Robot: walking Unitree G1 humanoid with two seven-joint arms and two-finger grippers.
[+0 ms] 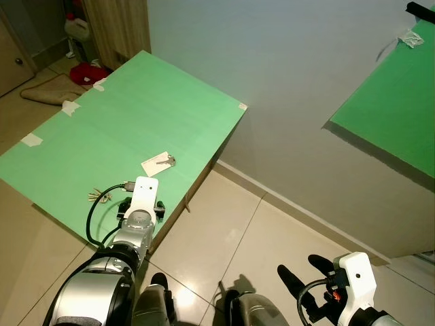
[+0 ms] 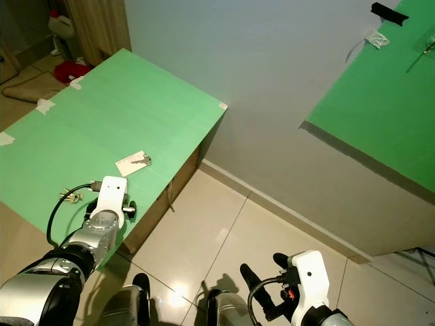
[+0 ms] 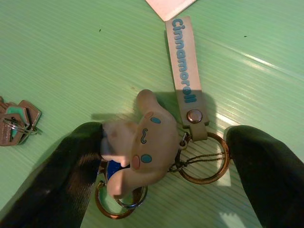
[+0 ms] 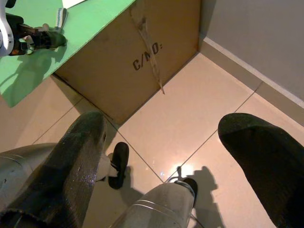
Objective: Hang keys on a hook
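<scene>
Left eye view first: a green board [image 1: 136, 115] fills the upper left and centre of the frame, taped at its edges, on top of a cardboard box. The left gripper [image 1: 139, 207] sits at the lower left of the frame, low over the near edge of the board. Just to its left lies a small bunch of keys [image 1: 97, 197], and above it, toward mid-frame, a white card [image 1: 153, 164] with a single silver key [image 1: 165, 161] on it. A second green panel [image 1: 394, 115] hangs on the wall at the upper right. The right gripper [image 1: 302, 275] hangs over the tiled floor [image 1: 272, 231] at the lower right.

Right eye view shows the same layout, with a strip of black tape near the top right corner on the edge of the wall panel.

Left wrist view: the two black fingers [image 3: 61, 175] stand wide apart at the lower corners — they straddle a cartoon-dog keychain [image 3: 142, 142] lying flat on the board, and the left finger touches or nearly touches the figure, but nothing is clamped. The figure's grey strap [image 3: 185, 71] runs its long axis from the metal rings [image 3: 204, 159] near the fingers up toward the top centre of the frame, tilted slightly left, its end reaching the corner of the card. The key bunch lies at the left edge.

Right wrist view: the right fingers [image 4: 71, 156] are spread wide with nothing between them, over the tiles, with the brown side of the cardboard box [image 4: 137, 57] at the upper centre.
</scene>
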